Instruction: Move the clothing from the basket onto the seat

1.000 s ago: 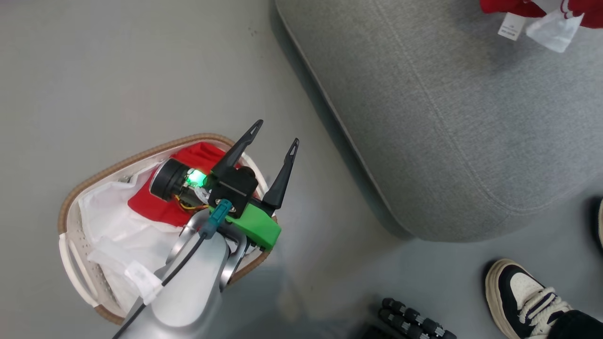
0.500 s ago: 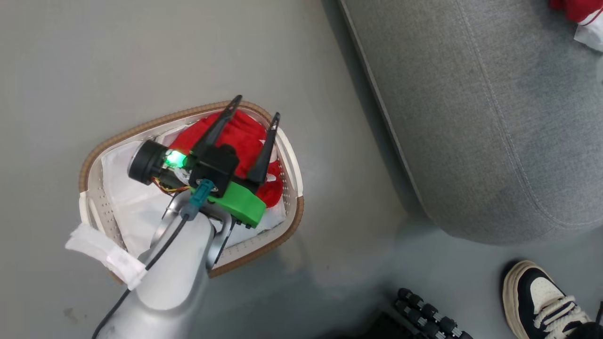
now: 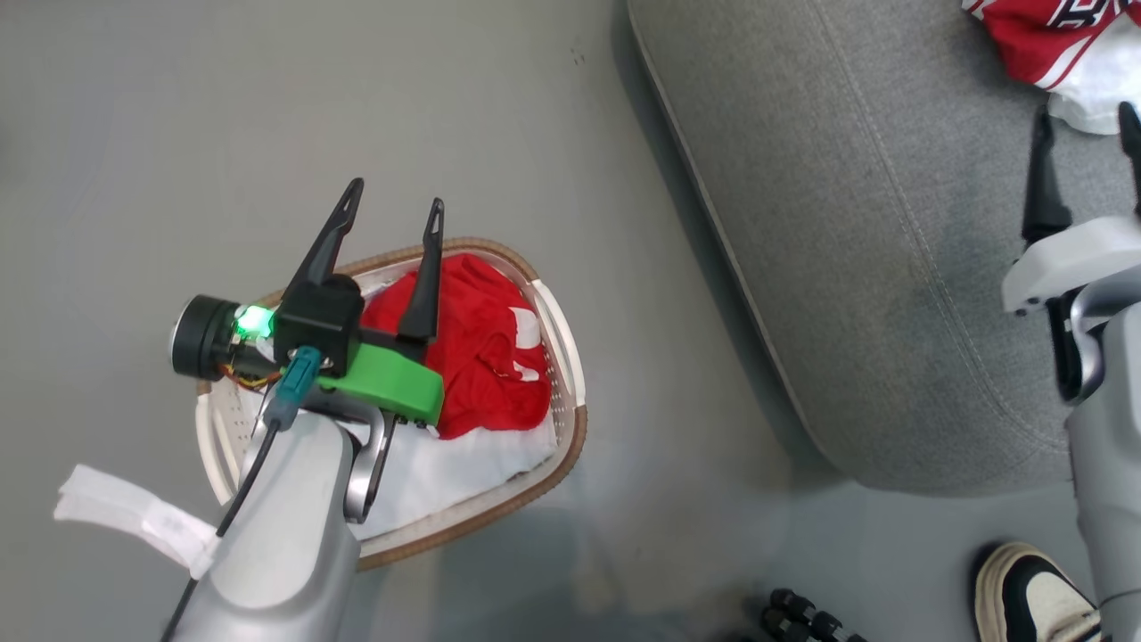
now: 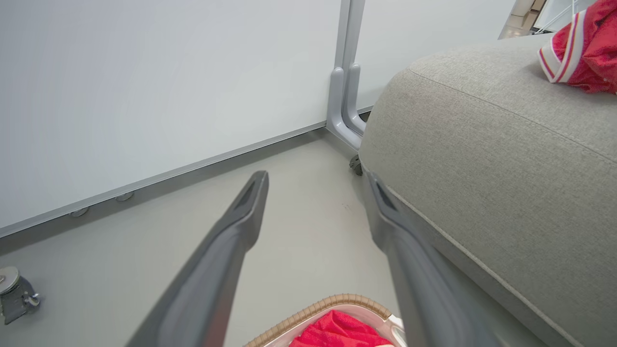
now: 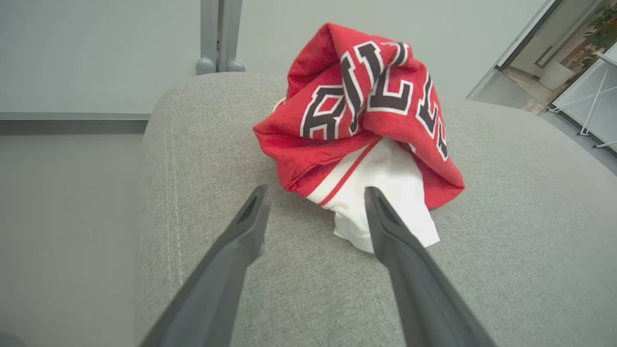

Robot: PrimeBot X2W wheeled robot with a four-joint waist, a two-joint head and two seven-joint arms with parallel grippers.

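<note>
The plainer red garment (image 3: pixel 481 357) with white patches lies in the white basket (image 3: pixel 570 419) on a white sheet (image 3: pixel 463 464). My left gripper (image 3: pixel 397 193) hangs open and empty above the basket's far left rim, fingers pointing past it over the floor. In the left wrist view the left gripper (image 4: pixel 317 177) is open, with the basket rim (image 4: pixel 332 301) and red cloth (image 4: pixel 337 332) below. The lettered jersey (image 5: pixel 356 111) lies crumpled on the grey seat (image 5: pixel 482 270). My right gripper (image 5: pixel 315 190) is open just short of it, above the cushion (image 3: pixel 874 223).
A person's shoe (image 3: pixel 1034 597) stands on the floor at the lower right, beside black ribbed parts (image 3: pixel 811 615). A grey post on a caster (image 4: pixel 344 96) and a pale wall panel stand beyond the seat. A white tag (image 3: pixel 134 517) hangs from my left forearm.
The camera has shifted. Relative to the basket, my left gripper has moved left off the red garment, still open. My right gripper has come into view over the seat.
</note>
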